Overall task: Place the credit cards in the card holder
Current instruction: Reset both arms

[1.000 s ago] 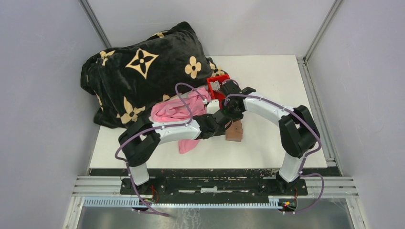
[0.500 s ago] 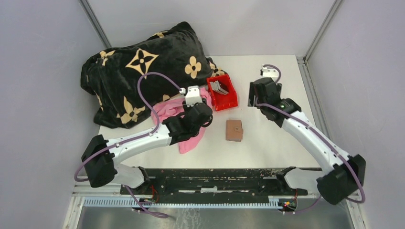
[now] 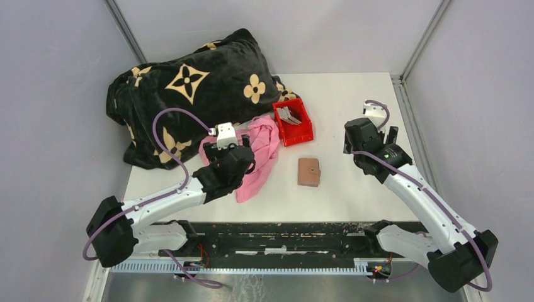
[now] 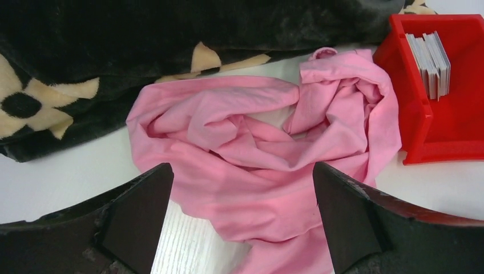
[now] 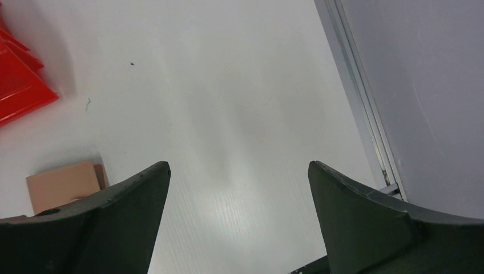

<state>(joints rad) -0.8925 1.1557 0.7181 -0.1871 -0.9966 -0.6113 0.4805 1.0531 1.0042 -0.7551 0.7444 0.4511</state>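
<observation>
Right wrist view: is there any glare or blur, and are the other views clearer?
Right wrist view: soft glare streaks on the white table, little blur. Left wrist view: pink cloth sharp, evenly lit. Top view: even light, no harsh shadows.

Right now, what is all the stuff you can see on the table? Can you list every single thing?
black plush blanket with cream flower shapes: one, black and cream, heaped at the far left of the table
crumpled pink cloth: one, pink, in front of the blanket, left of the bin
red plastic bin: one, red, near the table's middle
thin grey and white cards: several, too tightly stacked to count, standing on edge inside the bin
small brown leather wallet: one, brown, closed, flat on the table nearer the robot than the bin
white table: one, white, under everything
left gripper: one, black, open and empty, over the pink cloth
right gripper: one, black, open and empty, over bare table at the right
</observation>
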